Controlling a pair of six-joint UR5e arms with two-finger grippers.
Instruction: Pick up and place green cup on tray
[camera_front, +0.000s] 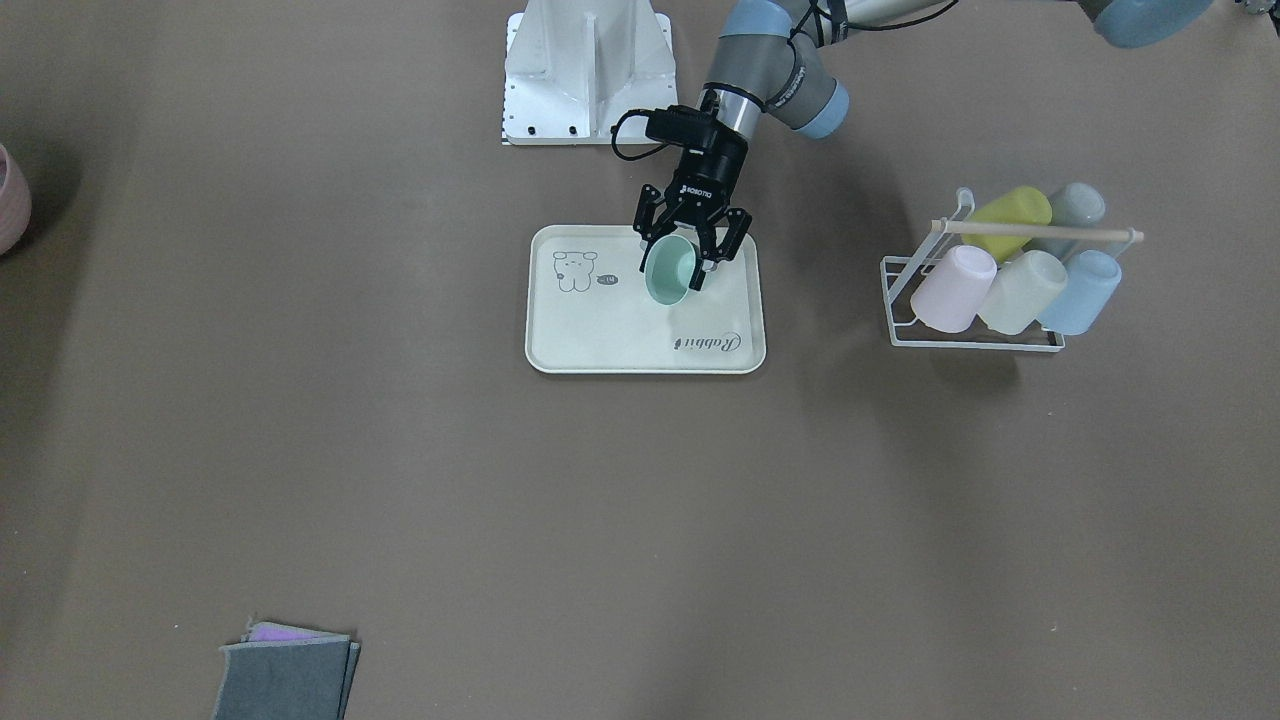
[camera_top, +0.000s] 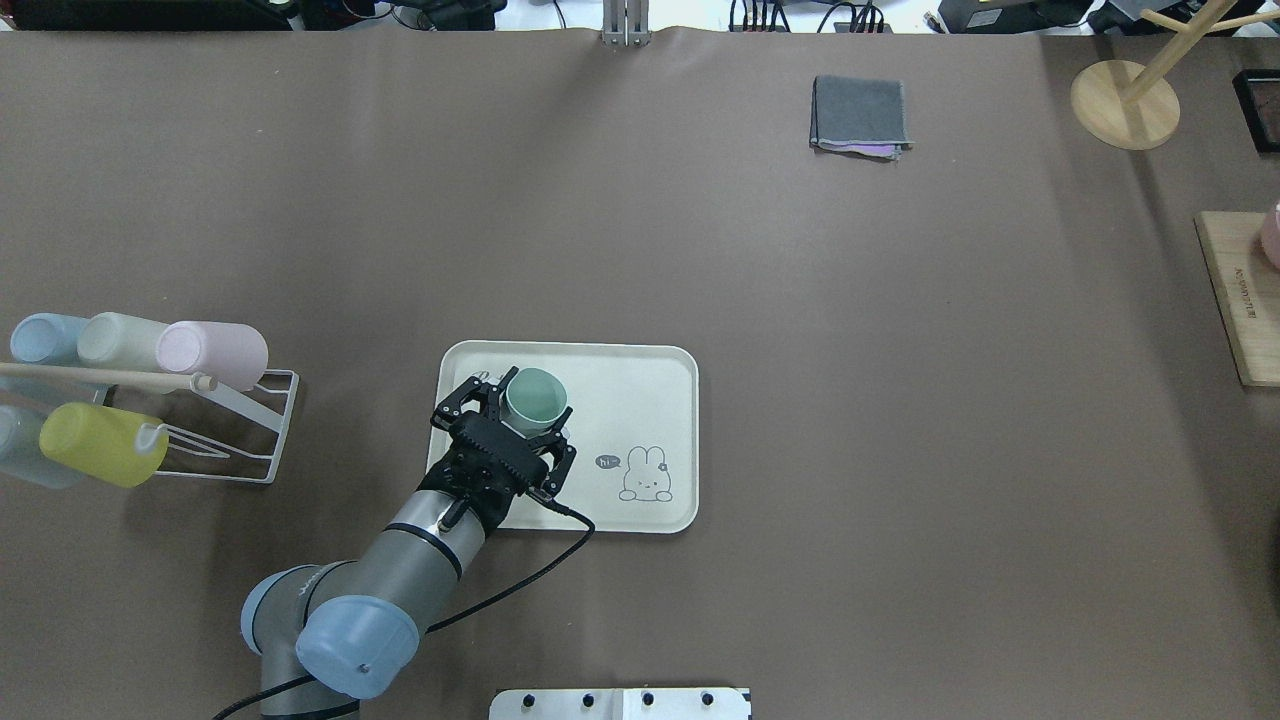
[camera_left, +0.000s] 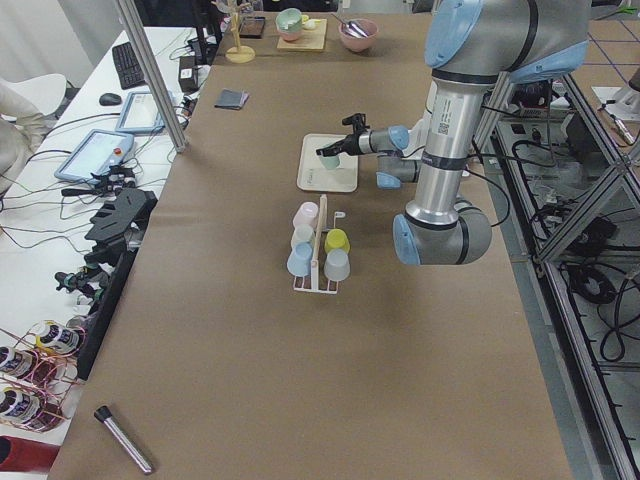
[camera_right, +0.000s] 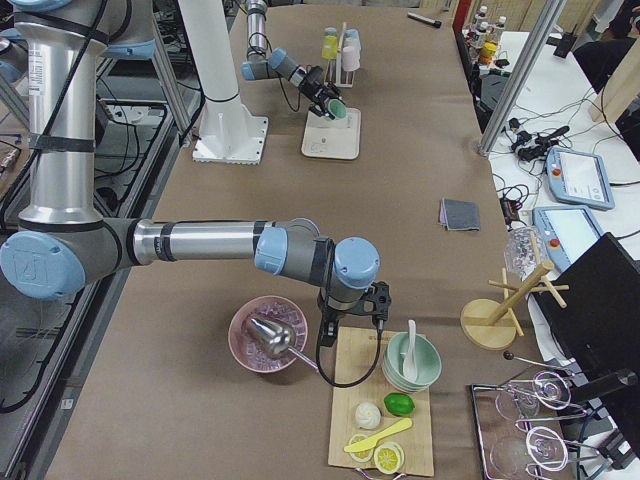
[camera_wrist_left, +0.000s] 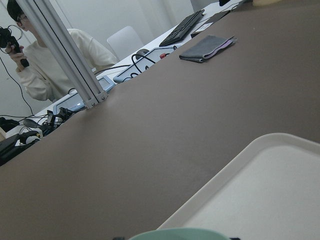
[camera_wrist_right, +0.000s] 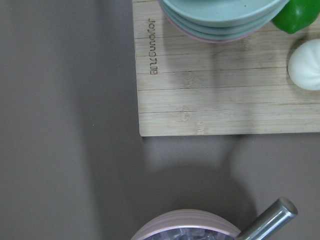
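The green cup (camera_front: 668, 272) is between the fingers of my left gripper (camera_front: 673, 268). It is tilted, with its mouth facing away from the robot, over the cream tray (camera_front: 620, 340). The gripper is shut on it. In the overhead view the cup (camera_top: 533, 395) sits over the tray's (camera_top: 640, 380) left part, near the gripper (camera_top: 535, 412). The left wrist view shows the cup's rim (camera_wrist_left: 180, 234) and the tray's corner (camera_wrist_left: 260, 200), among other things. My right gripper (camera_right: 352, 316) shows only in the exterior right view, beside a pink bowl. It is open.
A white wire rack (camera_top: 250, 470) with several pastel cups, one of them lime (camera_top: 100, 443), stands left of the tray. A folded grey cloth (camera_top: 860, 112) lies far across the table. A wooden board (camera_top: 1235, 300) and a wooden stand (camera_top: 1125, 100) are at the right end.
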